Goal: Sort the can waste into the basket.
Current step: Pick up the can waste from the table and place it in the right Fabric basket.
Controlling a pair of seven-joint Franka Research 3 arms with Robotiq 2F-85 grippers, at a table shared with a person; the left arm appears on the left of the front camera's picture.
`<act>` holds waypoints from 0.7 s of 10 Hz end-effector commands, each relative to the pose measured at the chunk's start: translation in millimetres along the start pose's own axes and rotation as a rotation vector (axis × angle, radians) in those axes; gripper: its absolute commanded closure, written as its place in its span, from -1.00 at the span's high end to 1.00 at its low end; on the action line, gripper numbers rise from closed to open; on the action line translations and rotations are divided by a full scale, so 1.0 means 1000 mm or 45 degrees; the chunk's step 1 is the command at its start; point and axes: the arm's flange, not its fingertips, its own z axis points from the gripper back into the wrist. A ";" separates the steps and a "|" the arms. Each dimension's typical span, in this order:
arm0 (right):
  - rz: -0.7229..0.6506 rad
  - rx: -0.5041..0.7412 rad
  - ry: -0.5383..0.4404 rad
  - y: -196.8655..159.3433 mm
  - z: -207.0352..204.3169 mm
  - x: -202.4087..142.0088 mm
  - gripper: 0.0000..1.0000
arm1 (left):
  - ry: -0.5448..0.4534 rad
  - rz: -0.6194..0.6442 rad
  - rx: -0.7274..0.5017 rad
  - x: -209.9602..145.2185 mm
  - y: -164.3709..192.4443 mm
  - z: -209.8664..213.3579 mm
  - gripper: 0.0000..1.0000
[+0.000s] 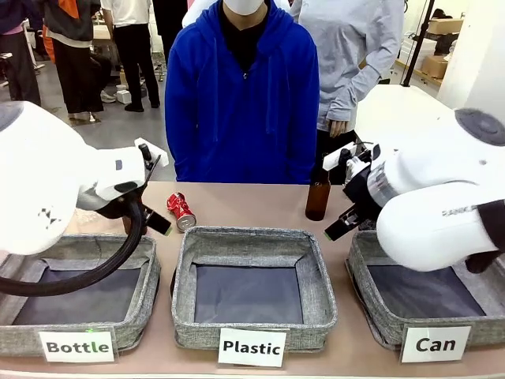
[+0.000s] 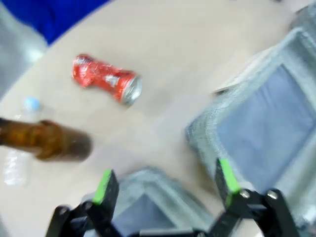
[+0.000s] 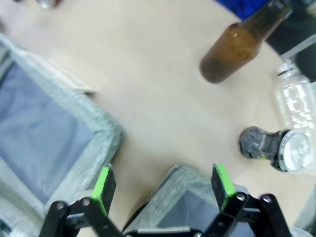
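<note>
My left gripper (image 2: 163,180) and right gripper (image 3: 163,182) gape empty; red crushed can (image 2: 106,79) lies ahead of left fingers, long axis crosswise, dark crushed can (image 3: 261,143) nearer right.

Near row on the table (image 1: 252,197), left to right: Bottle basket (image 1: 148,278), Plastic basket (image 1: 252,235), Can basket (image 1: 377,312). A can (image 1: 181,212) lies behind the left gap; a glass bottle (image 1: 318,196) stands behind the right gap. A person (image 1: 241,95) stands at the far edge.
</note>
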 end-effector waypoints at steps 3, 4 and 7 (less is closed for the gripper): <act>-0.349 0.330 0.127 -0.015 0.117 0.001 1.00 | 0.189 0.201 -0.344 0.012 0.009 0.094 1.00; -0.416 0.447 0.129 -0.026 0.138 -0.013 1.00 | 0.194 0.211 -0.526 0.008 0.019 0.114 1.00; -0.662 0.698 -0.031 -0.086 0.182 -0.086 1.00 | -0.110 0.609 -0.711 -0.075 0.110 0.182 1.00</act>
